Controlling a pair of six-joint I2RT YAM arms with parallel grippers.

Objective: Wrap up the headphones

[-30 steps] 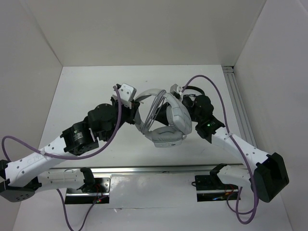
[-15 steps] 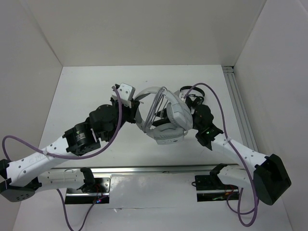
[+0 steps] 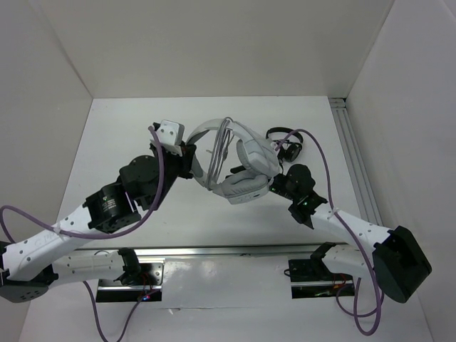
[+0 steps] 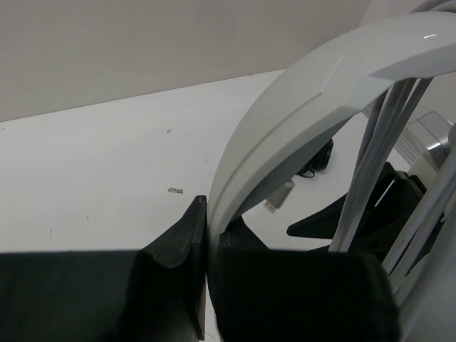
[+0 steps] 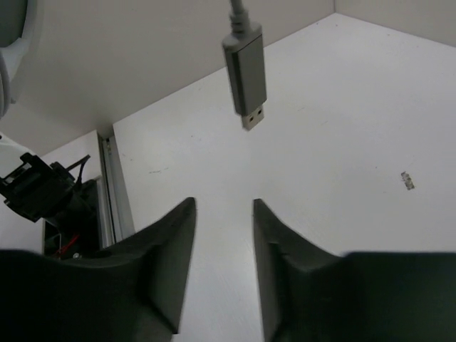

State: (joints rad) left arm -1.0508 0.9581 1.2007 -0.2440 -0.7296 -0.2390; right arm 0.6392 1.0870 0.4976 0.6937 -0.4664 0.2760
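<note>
The headphones [image 3: 246,167] are mid-table between the two arms, held up by the left gripper [image 3: 192,158]. It is clamped tight on the band [image 4: 306,107] near its left end. In the left wrist view the two dark fingers [image 4: 178,242] press the white band from either side with no gap. The cups [image 3: 242,189] hang on the right, nearer side, one overlapping the other from overhead. Thin grey cable [image 3: 219,146] strands cross the band's arch (several side by side, though I cannot count the turns).

The right gripper [image 5: 222,214] reaches under the cups, its fingers spread apart with nothing between them. The cable's plug [image 5: 244,82] dangles beyond its tips, untouched, over the bare table [image 5: 342,142]. A small black item [image 3: 285,148] lies on the table just to the right of the headphones.
</note>
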